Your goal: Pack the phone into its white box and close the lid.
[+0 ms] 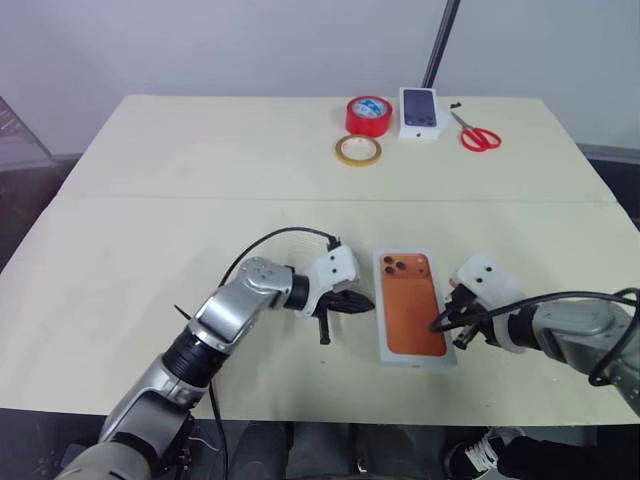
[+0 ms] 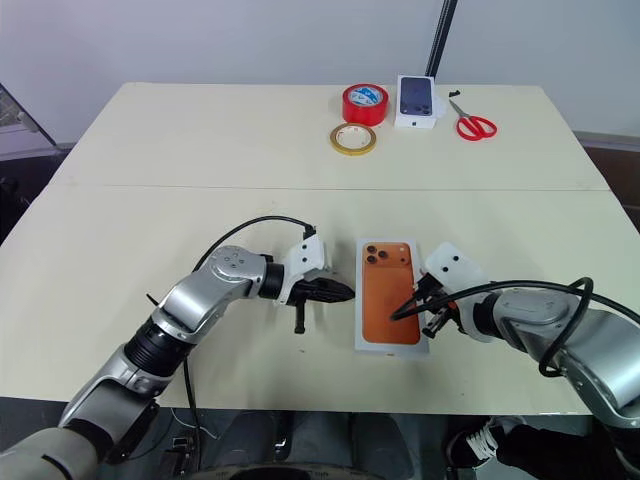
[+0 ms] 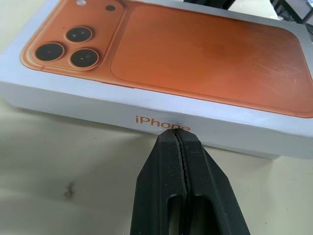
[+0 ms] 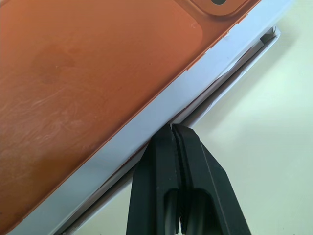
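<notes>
Left eye view: lid (image 1: pixel 411 305) sits on the box (image 4: pixel 230 81) at the table's (image 1: pixel 150 200) near edge, orange print up. Left gripper (image 1: pixel 366 305) clenched, empty, tips at lid's left side. Right gripper (image 1: pixel 437 325) clenched, empty, tips against lid's right edge.

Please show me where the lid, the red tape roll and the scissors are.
lid (image 1: pixel 412 312): left eye view, on its orange printed top face.
red tape roll (image 1: pixel 368 115): left eye view, on its outer wall.
scissors (image 1: pixel 481 138): left eye view, on the red handles.
</notes>
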You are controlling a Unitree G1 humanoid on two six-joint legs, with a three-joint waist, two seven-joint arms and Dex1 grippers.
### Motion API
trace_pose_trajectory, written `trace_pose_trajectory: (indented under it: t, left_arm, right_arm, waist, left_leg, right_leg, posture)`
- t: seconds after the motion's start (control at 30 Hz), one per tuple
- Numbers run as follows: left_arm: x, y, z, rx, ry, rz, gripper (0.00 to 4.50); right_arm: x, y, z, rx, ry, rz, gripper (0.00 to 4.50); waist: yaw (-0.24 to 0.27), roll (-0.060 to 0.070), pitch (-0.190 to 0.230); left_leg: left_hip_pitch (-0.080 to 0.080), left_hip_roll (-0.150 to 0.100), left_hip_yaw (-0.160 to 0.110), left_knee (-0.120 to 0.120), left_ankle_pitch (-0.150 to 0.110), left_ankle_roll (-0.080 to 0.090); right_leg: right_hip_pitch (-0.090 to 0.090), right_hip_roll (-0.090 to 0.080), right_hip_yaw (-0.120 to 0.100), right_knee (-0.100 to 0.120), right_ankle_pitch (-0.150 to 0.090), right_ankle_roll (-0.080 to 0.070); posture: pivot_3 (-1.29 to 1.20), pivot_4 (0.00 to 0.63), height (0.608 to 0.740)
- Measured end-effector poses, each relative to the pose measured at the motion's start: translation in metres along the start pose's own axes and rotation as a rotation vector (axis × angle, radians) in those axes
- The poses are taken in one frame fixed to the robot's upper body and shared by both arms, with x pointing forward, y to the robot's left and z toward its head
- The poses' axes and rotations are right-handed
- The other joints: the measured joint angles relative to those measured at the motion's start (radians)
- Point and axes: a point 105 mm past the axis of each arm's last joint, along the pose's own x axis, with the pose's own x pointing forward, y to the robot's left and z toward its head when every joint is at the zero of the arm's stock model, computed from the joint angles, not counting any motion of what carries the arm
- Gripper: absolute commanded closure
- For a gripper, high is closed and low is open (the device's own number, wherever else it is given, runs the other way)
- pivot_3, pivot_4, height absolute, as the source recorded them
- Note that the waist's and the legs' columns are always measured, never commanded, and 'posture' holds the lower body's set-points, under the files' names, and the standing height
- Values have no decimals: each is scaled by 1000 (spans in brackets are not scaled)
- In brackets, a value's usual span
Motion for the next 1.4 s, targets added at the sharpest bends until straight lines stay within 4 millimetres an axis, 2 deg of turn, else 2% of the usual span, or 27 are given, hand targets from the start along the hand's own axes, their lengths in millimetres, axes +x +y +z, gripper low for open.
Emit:
trace_pose_trajectory:
  t: [0.8,1.4]
  left_arm:
    - [4,4,11,53,-30,15,4500]
    - [8,1,9,64,-23,-14,4500]
  right_arm:
    - [-2,-5,-5,-9,9,-23,4439]
    - [-10,-9,3,-52,-19,-54,4439]
  waist:
    - [2,0,0]
    - [-2,0,0]
  left_leg:
    - [0,0,0,1,0,0]
    - [0,0,0,1,0,0]
  right_leg:
    - [1,0,0,0,0,0]
    - [1,0,0,0,0,0]
  posture:
    - [0,150,735]
    - [0,150,735]
